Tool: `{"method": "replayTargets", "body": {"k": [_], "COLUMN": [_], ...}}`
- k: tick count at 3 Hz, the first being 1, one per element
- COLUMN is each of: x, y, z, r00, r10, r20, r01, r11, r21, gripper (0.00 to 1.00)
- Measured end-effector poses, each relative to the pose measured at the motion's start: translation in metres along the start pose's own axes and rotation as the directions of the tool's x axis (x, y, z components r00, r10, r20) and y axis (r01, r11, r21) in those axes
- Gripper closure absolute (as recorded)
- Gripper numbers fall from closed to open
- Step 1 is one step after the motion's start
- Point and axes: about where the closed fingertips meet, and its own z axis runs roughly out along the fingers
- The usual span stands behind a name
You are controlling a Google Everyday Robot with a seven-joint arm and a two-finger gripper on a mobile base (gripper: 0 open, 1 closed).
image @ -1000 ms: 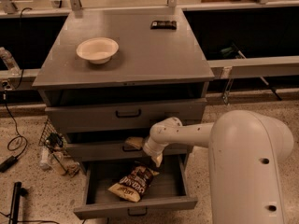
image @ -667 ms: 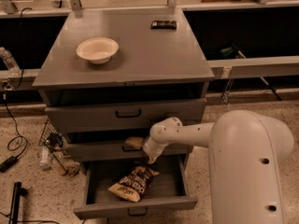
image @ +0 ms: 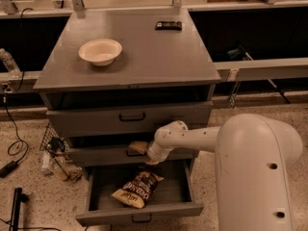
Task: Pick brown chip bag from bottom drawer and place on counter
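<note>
The brown chip bag (image: 137, 189) lies flat in the open bottom drawer (image: 139, 213), left of the middle, with its tan-yellow end toward the front. My gripper (image: 138, 147) hangs above the bag's back end, level with the front of the middle drawer and close to its handle. It holds nothing that I can see. The white arm (image: 192, 138) reaches to it from the right. The grey counter (image: 144, 57) tops the cabinet above.
A white bowl (image: 100, 50) sits on the counter's left part and a small black bar (image: 168, 25) at its back right. The robot's white body (image: 255, 177) fills the lower right. Cables and small clutter (image: 55, 158) lie on the floor left of the cabinet.
</note>
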Motion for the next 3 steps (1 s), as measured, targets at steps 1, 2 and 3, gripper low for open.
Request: {"method": "replayTargets", "body": {"k": [1, 2, 3], "x": [-0.0001, 0.0000, 0.0000], "y": [0.0000, 0.0000, 0.0000], "z": [0.0001, 0.0000, 0.0000], "r00": [1.000, 1.000, 1.000], "r10": [0.000, 0.000, 0.000], "r20": [0.000, 0.000, 0.000], "r01": [0.000, 0.000, 0.000], "r11": [1.0000, 1.0000, 1.0000], "r21": [0.000, 0.000, 0.000], "gripper": [0.85, 0.56, 0.69]}}
